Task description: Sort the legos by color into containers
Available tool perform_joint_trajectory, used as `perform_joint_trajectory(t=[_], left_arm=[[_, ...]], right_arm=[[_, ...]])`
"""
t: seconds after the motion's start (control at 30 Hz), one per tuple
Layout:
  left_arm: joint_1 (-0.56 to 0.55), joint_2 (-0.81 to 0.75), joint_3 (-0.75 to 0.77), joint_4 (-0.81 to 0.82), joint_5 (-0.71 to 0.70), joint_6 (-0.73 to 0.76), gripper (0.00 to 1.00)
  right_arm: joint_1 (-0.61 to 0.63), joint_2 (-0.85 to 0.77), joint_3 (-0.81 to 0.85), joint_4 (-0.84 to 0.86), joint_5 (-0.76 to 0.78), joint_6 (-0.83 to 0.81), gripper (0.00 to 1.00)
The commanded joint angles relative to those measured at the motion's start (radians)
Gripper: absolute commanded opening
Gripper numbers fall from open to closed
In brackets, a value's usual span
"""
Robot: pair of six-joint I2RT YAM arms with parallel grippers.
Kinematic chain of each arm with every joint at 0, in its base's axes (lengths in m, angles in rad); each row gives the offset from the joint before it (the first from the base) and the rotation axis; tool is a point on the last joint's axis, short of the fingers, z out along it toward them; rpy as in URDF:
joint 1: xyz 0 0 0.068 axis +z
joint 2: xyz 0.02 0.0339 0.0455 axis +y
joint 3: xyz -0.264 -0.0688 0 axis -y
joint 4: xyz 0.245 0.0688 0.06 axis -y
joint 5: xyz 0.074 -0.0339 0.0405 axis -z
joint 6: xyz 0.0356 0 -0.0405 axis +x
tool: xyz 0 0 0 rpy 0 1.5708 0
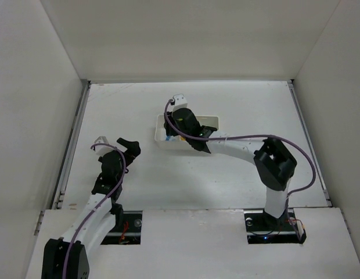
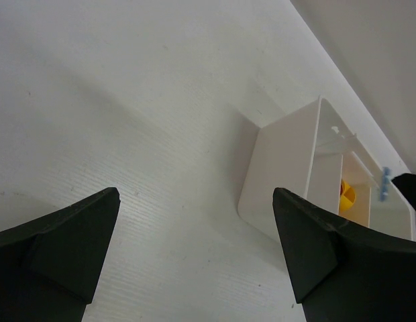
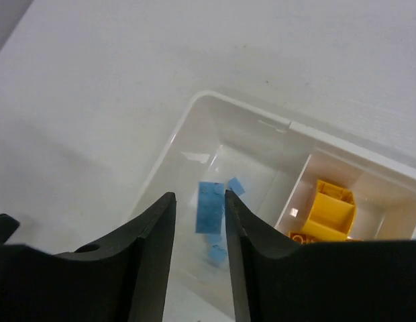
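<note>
The white tray (image 1: 213, 120) lies mid-table. My right gripper (image 1: 171, 131) hangs over its left end compartment. In the right wrist view the jaws (image 3: 200, 201) stand a little apart, and a flat light blue brick (image 3: 209, 206) shows in the gap, falling from them into the compartment, above smaller blue pieces (image 3: 236, 186). I see no grip on it. A yellow-orange brick (image 3: 332, 208) lies in the middle compartment. My left gripper (image 1: 129, 145) is open and empty over bare table, left of the tray (image 2: 282, 168). Green bricks are hidden.
White walls enclose the table on three sides. The right arm's forearm and purple cable (image 1: 244, 139) cross over the tray's right part and hide it. A raised ledge (image 1: 186, 216) runs along the near edge by the arm bases.
</note>
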Motion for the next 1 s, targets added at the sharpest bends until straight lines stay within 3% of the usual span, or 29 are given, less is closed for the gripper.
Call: perform_joint_trajectory(t=[0.0, 0.2, 0.47, 0.7, 0.77, 0.97], left_arm=[[-0.018, 0.011, -0.002, 0.061, -0.032, 0.025, 1.0], [-0.038, 0.018, 0.003, 0.061, -0.056, 0.034, 1.0], [-0.065, 0.013, 0.012, 0.038, -0.098, 0.042, 1.0], [-0.12, 0.05, 0.062, -0.021, -0.151, 0.046, 1.0], [-0.137, 0.068, 0.082, -0.044, -0.159, 0.049, 1.0], [-0.16, 0.108, 0.121, -0.089, -0.168, 0.051, 1.0]], right_arm=[[0.003, 0.037, 0.057, 0.023, 0.024, -0.008, 0.49], [0.005, -0.044, 0.018, 0.052, 0.055, -0.005, 0.56], [0.029, -0.346, -0.323, 0.206, 0.252, 0.009, 0.62], [0.042, -0.681, -0.625, 0.211, 0.492, -0.009, 0.79], [0.04, -0.767, -0.694, 0.194, 0.562, -0.012, 1.0], [-0.029, -0.968, -0.828, 0.09, 0.774, 0.037, 1.0]])
